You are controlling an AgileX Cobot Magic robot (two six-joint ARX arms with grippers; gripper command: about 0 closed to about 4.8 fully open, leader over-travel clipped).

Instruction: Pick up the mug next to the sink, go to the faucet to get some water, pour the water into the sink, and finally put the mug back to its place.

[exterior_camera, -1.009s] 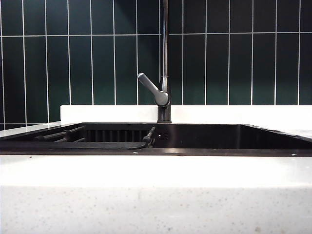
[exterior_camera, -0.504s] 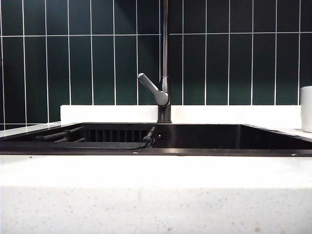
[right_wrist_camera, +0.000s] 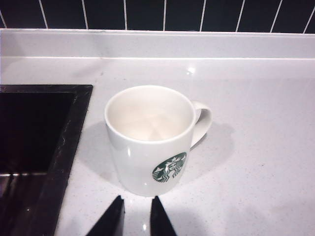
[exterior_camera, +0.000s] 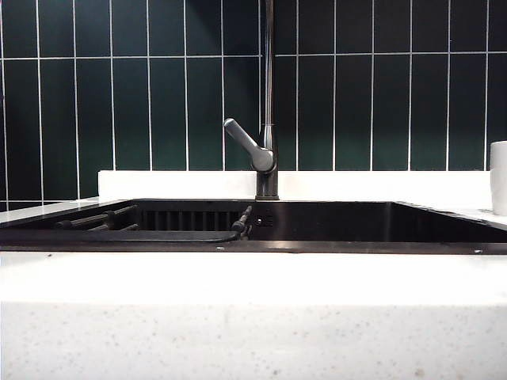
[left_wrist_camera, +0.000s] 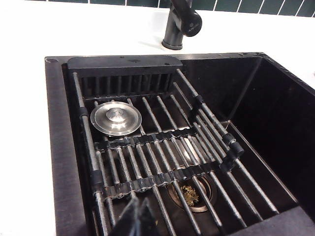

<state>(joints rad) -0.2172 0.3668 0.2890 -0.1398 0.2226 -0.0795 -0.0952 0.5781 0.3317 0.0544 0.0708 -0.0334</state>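
The white mug [right_wrist_camera: 147, 142] with its green logo stands upright and empty on the white stone counter beside the sink's rim [right_wrist_camera: 64, 147]. Its handle points away from the sink. My right gripper [right_wrist_camera: 138, 199] is open just short of the mug's base, nothing between its fingers. In the exterior view only a sliver of the mug [exterior_camera: 499, 178] shows at the right edge, and no gripper shows. The faucet [exterior_camera: 268, 103] rises behind the black sink [exterior_camera: 356, 222], its lever [exterior_camera: 247, 145] slanting left. My left gripper [left_wrist_camera: 139, 216] is shut and empty above the sink's rack.
A roll-up bar rack [left_wrist_camera: 162, 147] lies across the sink's left part, with a silver drain plug [left_wrist_camera: 115, 118] on top and a drain strainer [left_wrist_camera: 189, 194] beneath it. Dark green tiles [exterior_camera: 158, 95] form the back wall. A white speckled counter [exterior_camera: 253, 317] runs along the front.
At first the mug was absent from the exterior view; then it came into view at the right edge, where it still stands. The faucet and sink are unchanged.
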